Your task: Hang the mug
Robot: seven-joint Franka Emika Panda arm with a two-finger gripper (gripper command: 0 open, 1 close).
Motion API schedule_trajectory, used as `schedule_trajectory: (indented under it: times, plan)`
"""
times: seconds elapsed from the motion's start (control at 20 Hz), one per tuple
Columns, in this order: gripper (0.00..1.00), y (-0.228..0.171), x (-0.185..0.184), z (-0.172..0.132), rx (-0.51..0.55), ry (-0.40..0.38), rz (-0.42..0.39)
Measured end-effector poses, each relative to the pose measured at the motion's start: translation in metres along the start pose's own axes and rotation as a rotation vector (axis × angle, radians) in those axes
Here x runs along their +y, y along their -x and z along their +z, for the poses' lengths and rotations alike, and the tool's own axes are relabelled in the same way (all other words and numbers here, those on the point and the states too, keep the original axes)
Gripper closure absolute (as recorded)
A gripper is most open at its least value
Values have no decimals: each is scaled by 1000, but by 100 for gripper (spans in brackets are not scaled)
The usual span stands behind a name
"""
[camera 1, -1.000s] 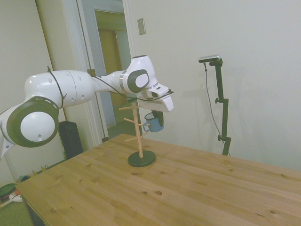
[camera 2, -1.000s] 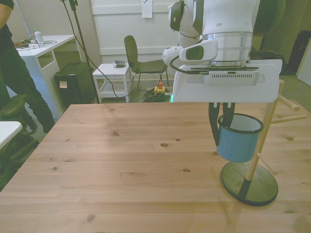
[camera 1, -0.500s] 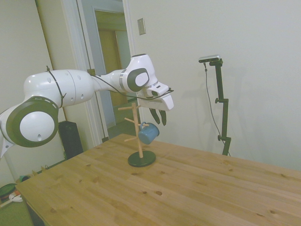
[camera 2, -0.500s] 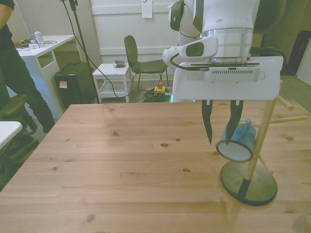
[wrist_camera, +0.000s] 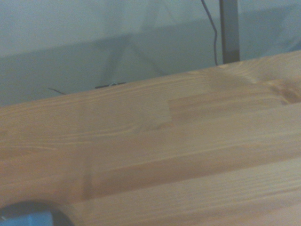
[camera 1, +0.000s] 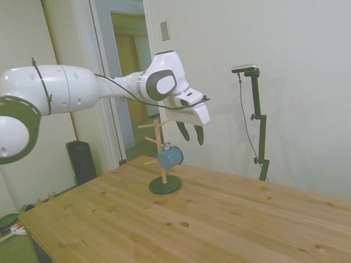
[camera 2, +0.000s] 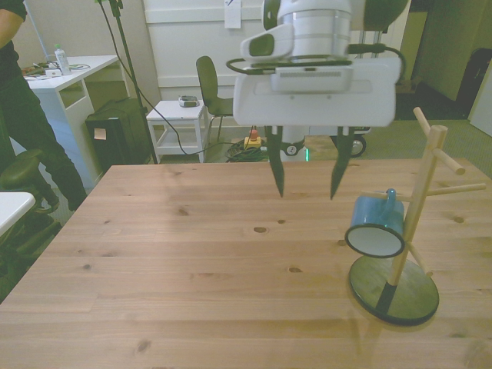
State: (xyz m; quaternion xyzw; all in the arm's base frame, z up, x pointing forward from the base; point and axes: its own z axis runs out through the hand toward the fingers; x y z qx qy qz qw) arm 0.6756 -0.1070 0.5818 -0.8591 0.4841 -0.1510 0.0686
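My hand (camera 2: 307, 178) is open, empty, at 10 o'clock from the mug (camera 2: 376, 226). Mug hangs on the peg stand (camera 2: 413, 231). Hang step looks done; next: retract clear.

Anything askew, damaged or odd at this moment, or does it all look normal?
Nothing stands out. The mug hangs tilted by its handle on a peg of the wooden peg stand, mouth toward the front camera. The stand is upright on the table. The end effector is open and clear of it.
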Motion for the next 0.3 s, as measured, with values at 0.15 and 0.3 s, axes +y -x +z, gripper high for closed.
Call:
schedule_trajectory:
  times: [0.15, 0.3]
  plan:
    - [0, -3, 38, 6, -34, -4, -24]
    - [0, 7, 72, 28, -85, 5, -69]
